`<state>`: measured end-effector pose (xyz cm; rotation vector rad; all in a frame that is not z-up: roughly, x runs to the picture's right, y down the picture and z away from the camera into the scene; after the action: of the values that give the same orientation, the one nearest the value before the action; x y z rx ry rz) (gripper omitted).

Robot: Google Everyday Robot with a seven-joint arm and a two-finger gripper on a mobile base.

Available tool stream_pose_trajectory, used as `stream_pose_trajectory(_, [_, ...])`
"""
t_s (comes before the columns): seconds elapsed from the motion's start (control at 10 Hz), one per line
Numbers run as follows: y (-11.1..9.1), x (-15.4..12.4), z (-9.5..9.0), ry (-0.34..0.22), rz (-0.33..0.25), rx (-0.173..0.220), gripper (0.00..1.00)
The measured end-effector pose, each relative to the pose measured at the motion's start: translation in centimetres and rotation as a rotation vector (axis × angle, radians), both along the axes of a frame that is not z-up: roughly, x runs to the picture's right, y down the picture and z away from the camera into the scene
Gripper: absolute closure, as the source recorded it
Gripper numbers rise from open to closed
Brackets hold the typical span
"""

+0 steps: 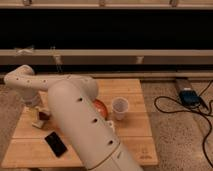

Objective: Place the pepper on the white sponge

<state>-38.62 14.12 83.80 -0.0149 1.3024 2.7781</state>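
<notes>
My gripper (41,113) hangs at the left side of the wooden table (135,140), at the end of my white arm (75,115), which fills the middle of the camera view. A small dark-red pepper (46,115) shows right at the gripper. The white sponge (38,123) lies on the table directly below it. I cannot tell whether the pepper is touching the sponge, but it is no longer held.
An orange-red bowl (102,106) sits mid-table, partly hidden by my arm. A white cup (119,108) stands to its right. A black phone-like slab (56,144) lies front left. A blue device (190,96) with black cables lies on the floor at right.
</notes>
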Motion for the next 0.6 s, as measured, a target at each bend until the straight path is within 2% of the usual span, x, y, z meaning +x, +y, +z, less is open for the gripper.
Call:
stream_pose_trajectory(0.2, [-0.1,0.3,0.1,0.003,0.004,0.003,0.23])
stream_pose_trajectory(0.6, [-2.4,1.4,-0.3,-0.004,0.088,0.033,0.23])
